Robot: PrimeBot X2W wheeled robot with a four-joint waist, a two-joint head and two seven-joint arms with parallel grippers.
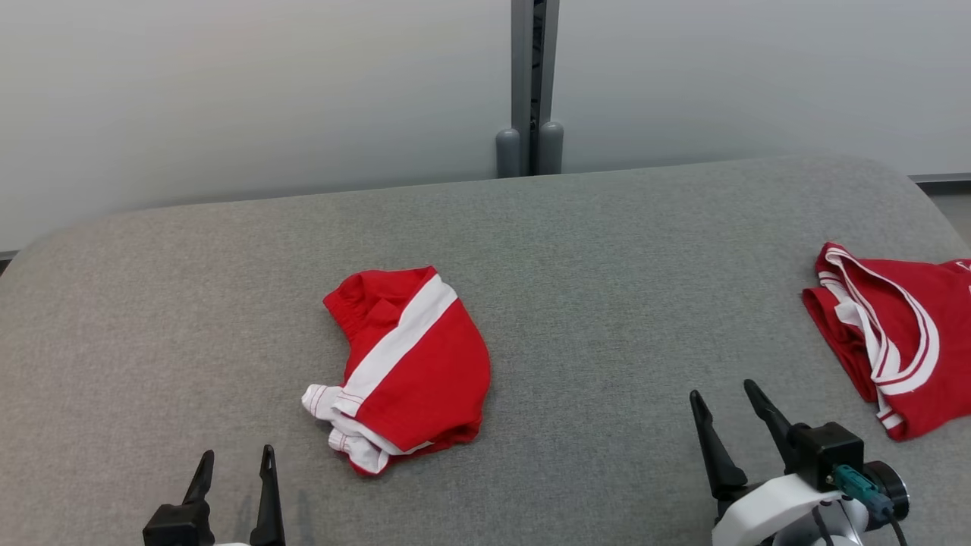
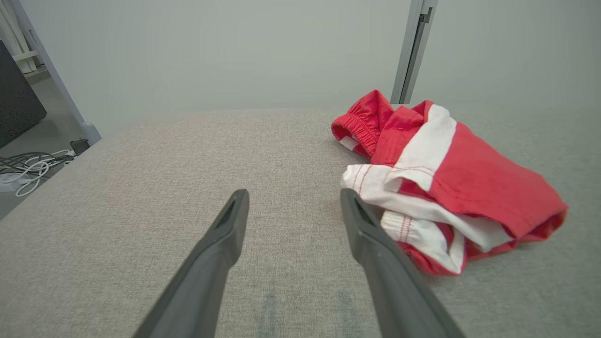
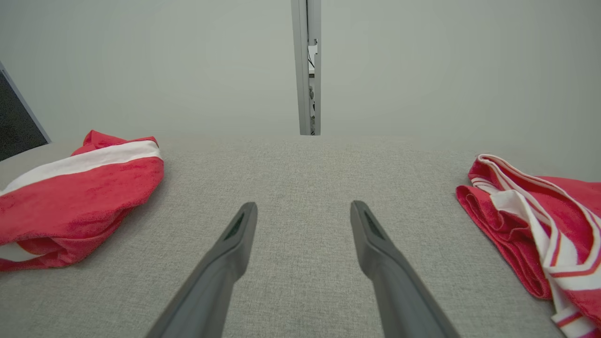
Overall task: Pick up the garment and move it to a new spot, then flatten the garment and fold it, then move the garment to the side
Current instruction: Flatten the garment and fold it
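A red garment with a white stripe (image 1: 410, 364) lies crumpled in a loose bundle near the middle of the grey table (image 1: 607, 250). The left wrist view has the garment (image 2: 450, 188) just right of my fingers, and the right wrist view has it (image 3: 70, 197) at the far left. My left gripper (image 1: 234, 462) stands open at the table's front left, short of the garment, nothing between its fingers. My right gripper (image 1: 724, 406) is open at the front right, empty, well right of the garment.
A second red and white garment (image 1: 895, 334) lies crumpled at the table's right edge, also seen as that garment (image 3: 540, 230) in the right wrist view. A grey post (image 1: 531, 83) stands behind the table against a pale wall. Cables (image 2: 28, 169) lie on the floor at left.
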